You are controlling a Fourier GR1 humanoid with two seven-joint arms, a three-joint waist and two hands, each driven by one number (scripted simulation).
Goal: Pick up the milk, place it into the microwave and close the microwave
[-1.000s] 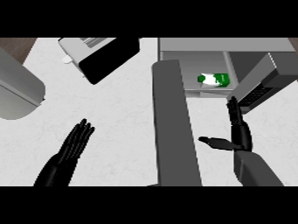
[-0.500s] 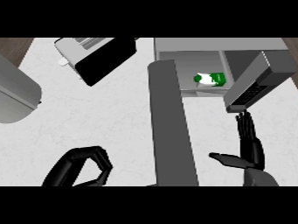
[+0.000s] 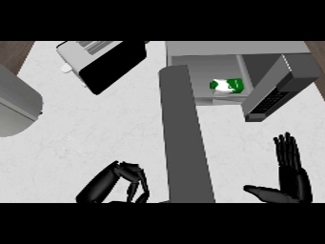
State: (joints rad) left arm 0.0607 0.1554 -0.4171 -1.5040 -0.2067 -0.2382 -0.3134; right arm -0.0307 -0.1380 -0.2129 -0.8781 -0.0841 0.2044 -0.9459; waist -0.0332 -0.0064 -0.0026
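The green and white milk carton point(image 3: 228, 86) lies inside the open microwave point(image 3: 214, 59) at the top right. The microwave's door point(image 3: 186, 138) swings out toward me as a long dark grey slab down the middle of the head view. My right hand point(image 3: 290, 176) is open at the lower right, fingers straight up and thumb out to the left, well below the microwave and right of the door. My left hand point(image 3: 119, 183) sits at the lower middle, left of the door's near end, fingers curled with nothing in them.
A toaster point(image 3: 87, 52) with a black side stands at the back left. A large grey rounded appliance point(image 3: 6, 102) fills the left edge. The microwave's control panel side point(image 3: 274, 90) juts out at the right. The white counter point(image 3: 94, 128) spreads between them.
The right hand has drawn back toward me and to the right, away from the microwave. The left hand went from straight fingers to curled and shifted right, toward the door's near end.
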